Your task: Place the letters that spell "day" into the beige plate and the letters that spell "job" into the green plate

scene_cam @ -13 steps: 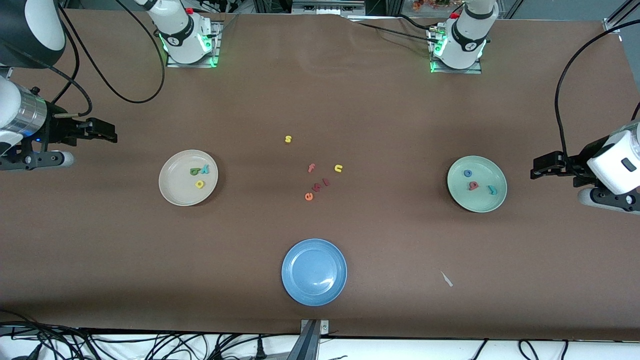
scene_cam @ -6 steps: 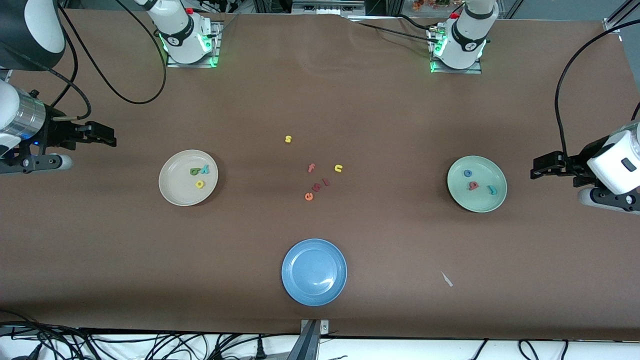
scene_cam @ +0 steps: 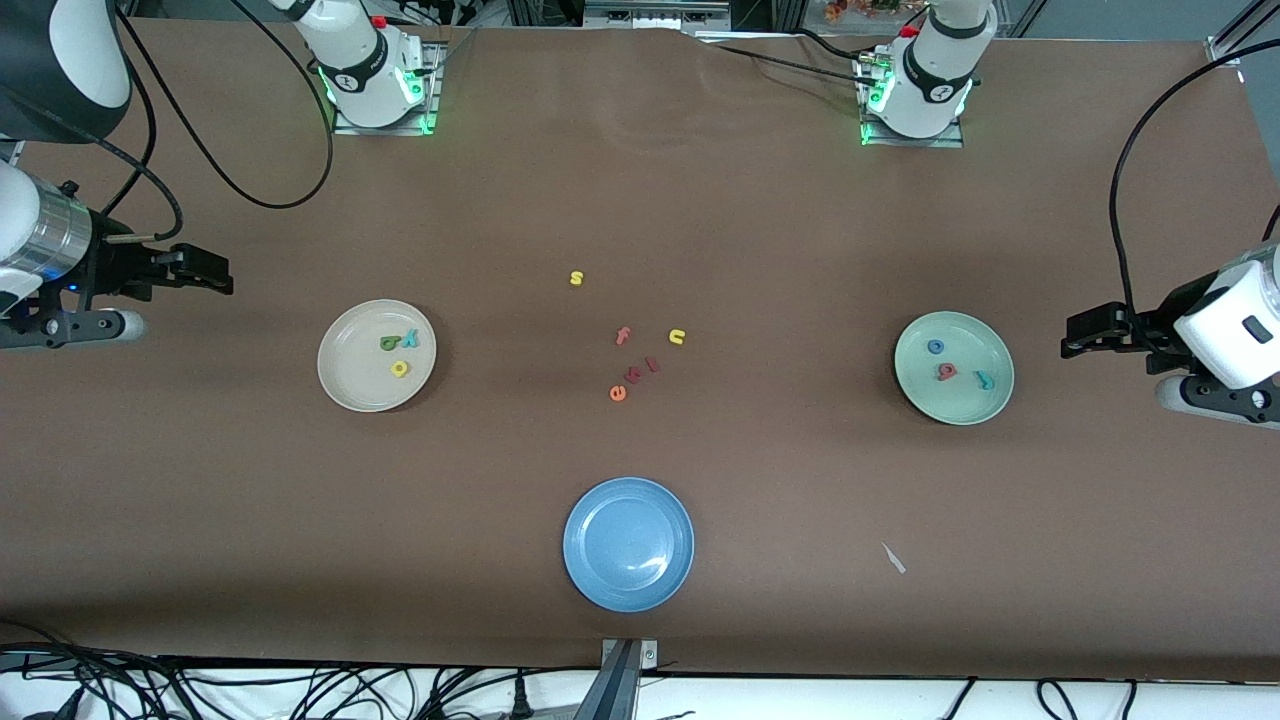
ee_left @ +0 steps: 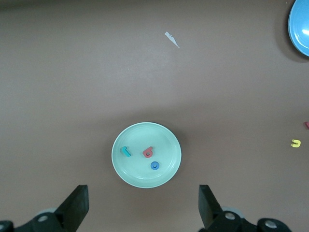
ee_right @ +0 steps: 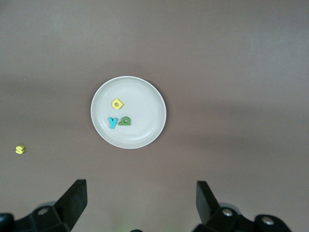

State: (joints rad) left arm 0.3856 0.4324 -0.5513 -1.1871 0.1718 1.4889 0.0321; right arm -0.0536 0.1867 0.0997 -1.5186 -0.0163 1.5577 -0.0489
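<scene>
Cream-beige and shallow-rimmed, the beige plate (scene_cam: 376,356) lies toward the right arm's end of the brown tabletop (scene_cam: 760,240) and carries the yellow a (scene_cam: 400,369), the olive-green d (scene_cam: 390,343) and the teal y (scene_cam: 410,339), the d and y touching or nearly so, the a just beside them. The pale mint green plate (scene_cam: 953,368), toward the left arm's end, holds the blue o (scene_cam: 936,347), the salmon-red b (scene_cam: 946,372) and the teal j (scene_cam: 985,380), each lying flat and a little apart. Both words look sorted, so the task reads as complete. The leftover letters sit in a loose cluster at the middle of the tabletop: a yellow s (scene_cam: 576,279), a pink f (scene_cam: 623,336), a yellow n (scene_cam: 677,337), an orange e (scene_cam: 618,393) and two small red pieces between them whose shapes are too small to read. A blue plate (scene_cam: 628,543) with nothing in it lies nearer the front camera, and a pale scrap (scene_cam: 893,558) lies nearby. The right end effector (scene_cam: 205,272) hangs off the beige plate's outer edge with its fingers spread wide and nothing between them; the left end effector (scene_cam: 1085,333) hangs just outside the green plate, likewise spread and holding nothing. Each looks parked clear of its plate, as arms that have finished and wait.
</scene>
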